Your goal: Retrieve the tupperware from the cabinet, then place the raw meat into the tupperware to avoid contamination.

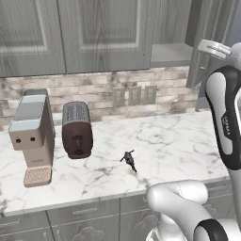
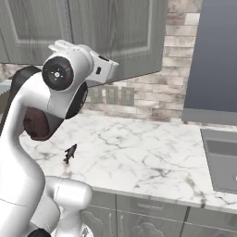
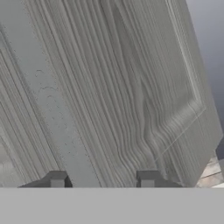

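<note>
The gripper (image 3: 102, 179) is up against the cabinet (image 1: 103, 33), its fingertips (image 3: 57, 178) standing apart with only a raised strip of the door's frame seen between them, nothing clamped. Below the cabinet, the marble counter (image 1: 179, 141) carries a small dark object (image 1: 128, 159), a toaster (image 1: 76, 130) and a coffee machine (image 1: 33, 134).
</note>
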### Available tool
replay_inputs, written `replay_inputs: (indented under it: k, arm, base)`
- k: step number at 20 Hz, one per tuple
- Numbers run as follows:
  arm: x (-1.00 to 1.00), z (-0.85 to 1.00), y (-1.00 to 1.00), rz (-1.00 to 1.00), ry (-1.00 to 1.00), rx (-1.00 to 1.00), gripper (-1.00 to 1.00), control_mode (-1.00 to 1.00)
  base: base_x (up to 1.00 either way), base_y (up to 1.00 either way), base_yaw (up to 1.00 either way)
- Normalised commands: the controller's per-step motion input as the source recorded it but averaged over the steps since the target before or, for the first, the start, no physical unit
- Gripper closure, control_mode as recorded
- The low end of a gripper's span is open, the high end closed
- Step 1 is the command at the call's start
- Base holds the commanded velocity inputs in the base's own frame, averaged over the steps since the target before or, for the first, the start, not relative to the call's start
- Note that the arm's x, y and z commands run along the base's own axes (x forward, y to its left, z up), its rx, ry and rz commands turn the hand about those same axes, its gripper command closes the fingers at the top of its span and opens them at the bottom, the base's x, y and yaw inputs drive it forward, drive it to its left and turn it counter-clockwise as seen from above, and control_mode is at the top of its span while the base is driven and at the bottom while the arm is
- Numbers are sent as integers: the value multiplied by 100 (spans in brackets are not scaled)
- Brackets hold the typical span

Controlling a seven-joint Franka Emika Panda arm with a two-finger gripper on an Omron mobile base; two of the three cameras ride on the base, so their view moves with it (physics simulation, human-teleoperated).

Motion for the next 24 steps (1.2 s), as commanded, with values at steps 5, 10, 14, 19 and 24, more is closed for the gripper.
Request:
replay_inputs:
  k: [5, 10, 14, 19, 24]
  arm:
    - [-11, 13, -22, 0, -1, 2, -100, -100]
    - [-33, 25, -39, 1, -2, 3, -100, -100]
    - [-37, 27, -38, 0, 0, 0, -100, -100]
    - [-33, 20, -27, 2, -2, 0, -100, -100]
    - [-29, 8, -13, 15, -4, 0, -100, -100]
  base:
    - [0, 0, 0]
    - [0, 0, 0]
    - [0, 0, 0]
    - [0, 0, 0]
    - [0, 0, 0]
